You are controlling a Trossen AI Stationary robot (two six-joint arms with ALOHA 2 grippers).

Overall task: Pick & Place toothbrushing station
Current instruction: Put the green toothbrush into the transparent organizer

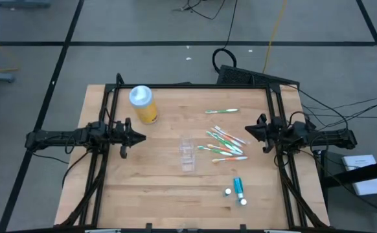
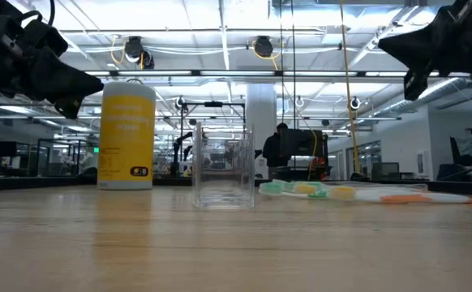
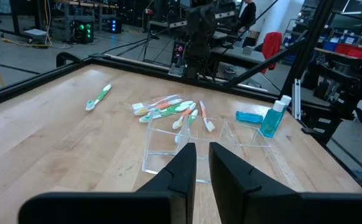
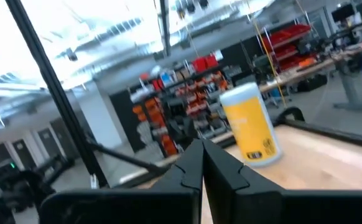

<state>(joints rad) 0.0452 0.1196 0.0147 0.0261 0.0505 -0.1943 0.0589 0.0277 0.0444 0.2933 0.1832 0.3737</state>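
A clear plastic box with compartments stands upright on its base mid-table. To its right, several green, orange and white toothbrushes [image 1: 224, 144] [image 3: 168, 107] lie flat in a loose heap, with one more [image 1: 222, 111] lying apart, farther back. Small teal white-capped tubes [image 1: 238, 188] [image 3: 272, 118] sit near the front right. My left gripper [image 1: 131, 137] [image 3: 203, 149] hovers at the left side, level, pointing toward the box, with a narrow gap between its fingers. My right gripper [image 1: 253, 131] [image 4: 201, 146] hovers at the right side, shut and empty, pointing across the table.
A yellow bottle with a pale blue lid [image 1: 143, 103] [image 4: 250, 127] stands upright at the back left. A dark frame [image 1: 188, 85] runs along the table's far edge and sides. Bare wood [image 1: 156, 194] lies at the front left.
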